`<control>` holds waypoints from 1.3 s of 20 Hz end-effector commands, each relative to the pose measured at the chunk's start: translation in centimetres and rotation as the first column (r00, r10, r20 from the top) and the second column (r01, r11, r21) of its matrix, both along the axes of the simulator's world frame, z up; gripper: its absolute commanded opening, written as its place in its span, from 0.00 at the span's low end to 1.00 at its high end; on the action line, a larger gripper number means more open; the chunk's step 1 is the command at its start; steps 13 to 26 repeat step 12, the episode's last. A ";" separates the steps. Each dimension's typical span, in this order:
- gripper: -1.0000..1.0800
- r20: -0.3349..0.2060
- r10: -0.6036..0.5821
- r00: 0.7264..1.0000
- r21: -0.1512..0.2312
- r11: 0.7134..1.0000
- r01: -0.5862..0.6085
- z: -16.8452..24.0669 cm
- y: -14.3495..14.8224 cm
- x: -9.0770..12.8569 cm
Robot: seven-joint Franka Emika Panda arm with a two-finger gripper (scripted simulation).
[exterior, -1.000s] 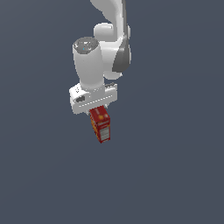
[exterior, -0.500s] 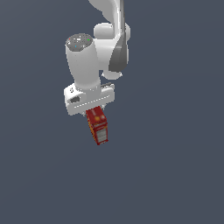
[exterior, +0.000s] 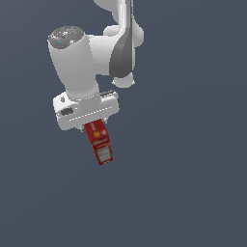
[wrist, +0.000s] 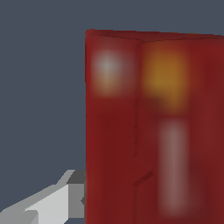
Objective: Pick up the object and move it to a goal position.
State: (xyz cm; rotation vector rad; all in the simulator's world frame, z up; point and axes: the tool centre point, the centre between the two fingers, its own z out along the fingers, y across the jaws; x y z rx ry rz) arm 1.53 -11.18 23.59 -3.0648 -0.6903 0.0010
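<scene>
Starting at the exterior view's left, we note the white gripper (exterior: 91,124) hanging from the arm, with the red box (exterior: 98,143) projecting below it toward the exterior view's right, tilted off vertical. No counter or other support is visible beneath; the box appears carried in open space against a plain grey ground. The jaws are closed on the upper end of the box, though only one finger (wrist: 57,203) shows in the wrist view, pressed to the carton's edge, and the opposite one is hidden behind the box (wrist: 153,127). We judge the hold to be high on the carton, leaving most of its length hanging free. The main risk, in our opinion, is the box pivoting or slipping in the jaws during fast travel, since its tilt suggests it may already sit askew. No goal marker is visible, so we cannot assess remaining travel.
</scene>
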 end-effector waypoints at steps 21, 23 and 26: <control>0.00 0.001 0.001 1.000 0.000 1.000 -0.001 1.8 -1.5 2.2; 0.00 0.001 0.001 1.000 0.000 1.000 -0.001 1.8 -1.5 2.2; 0.00 0.001 0.001 1.000 0.000 1.000 -0.001 1.8 -1.5 2.2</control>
